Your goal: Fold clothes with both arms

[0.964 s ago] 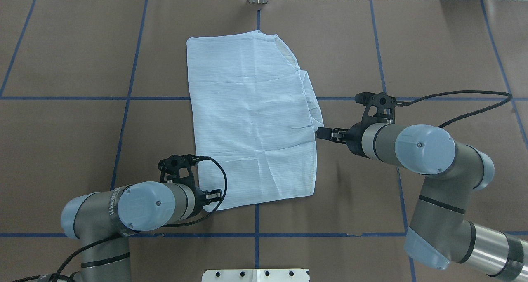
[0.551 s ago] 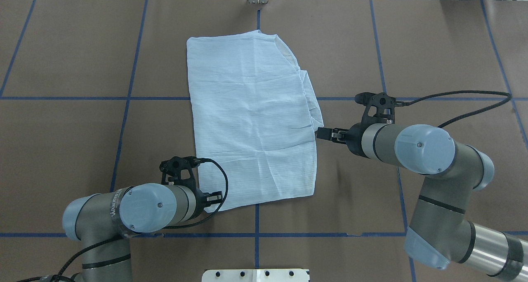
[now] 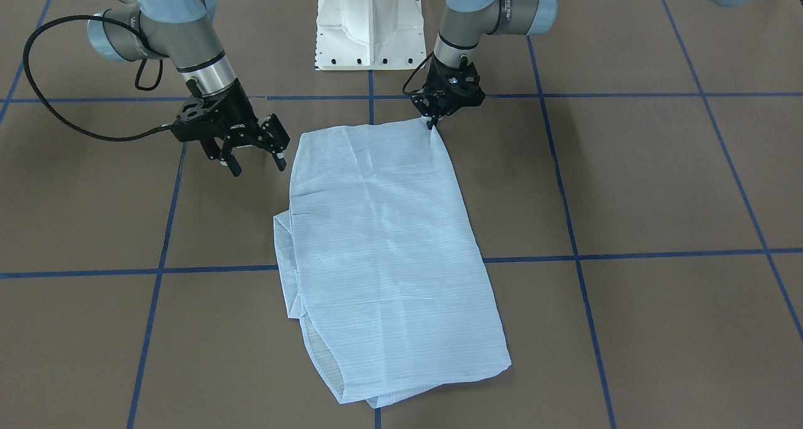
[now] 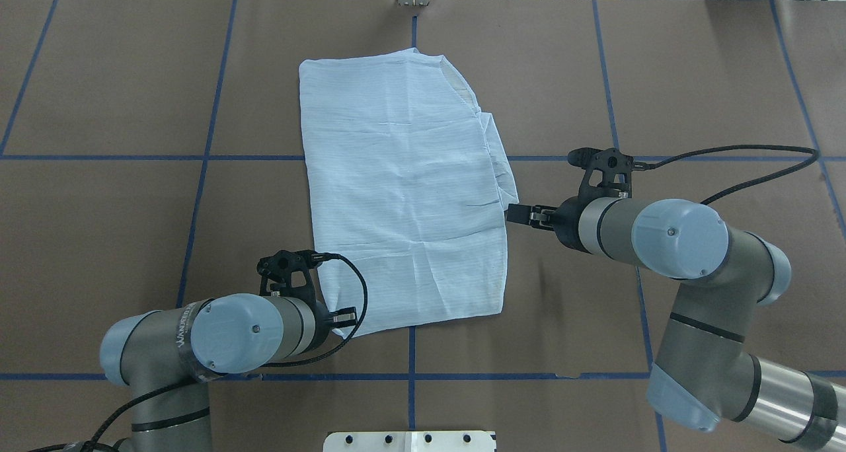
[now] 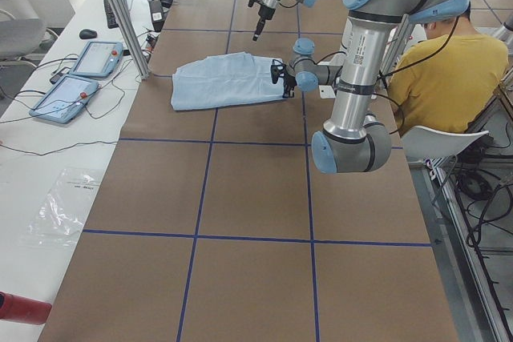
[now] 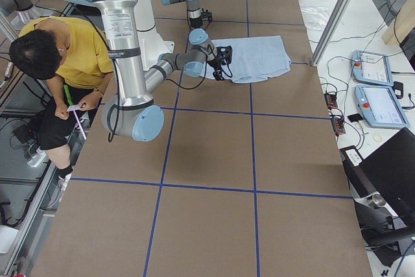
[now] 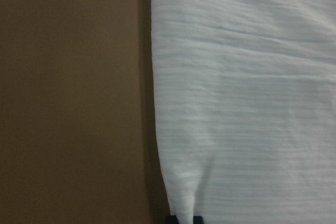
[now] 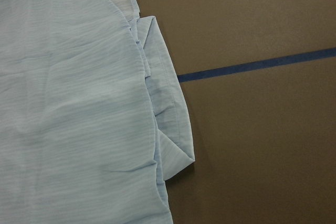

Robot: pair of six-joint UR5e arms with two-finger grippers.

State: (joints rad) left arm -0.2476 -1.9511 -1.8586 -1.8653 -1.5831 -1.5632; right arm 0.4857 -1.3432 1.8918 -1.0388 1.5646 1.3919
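The shirt (image 4: 403,194) is already a long folded panel. The left gripper (image 3: 433,125) pinches its corner, the right gripper (image 3: 257,164) gapes beside it, and a cross-fold seemingly remains.

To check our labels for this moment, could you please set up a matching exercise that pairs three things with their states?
Things:
1. left claw
2. right claw
3. shirt

States:
a. lies folded on the table
b. open, beside the shirt, not touching it
c. shut on a corner of the shirt

Pairs: 1-c; 2-b; 3-a
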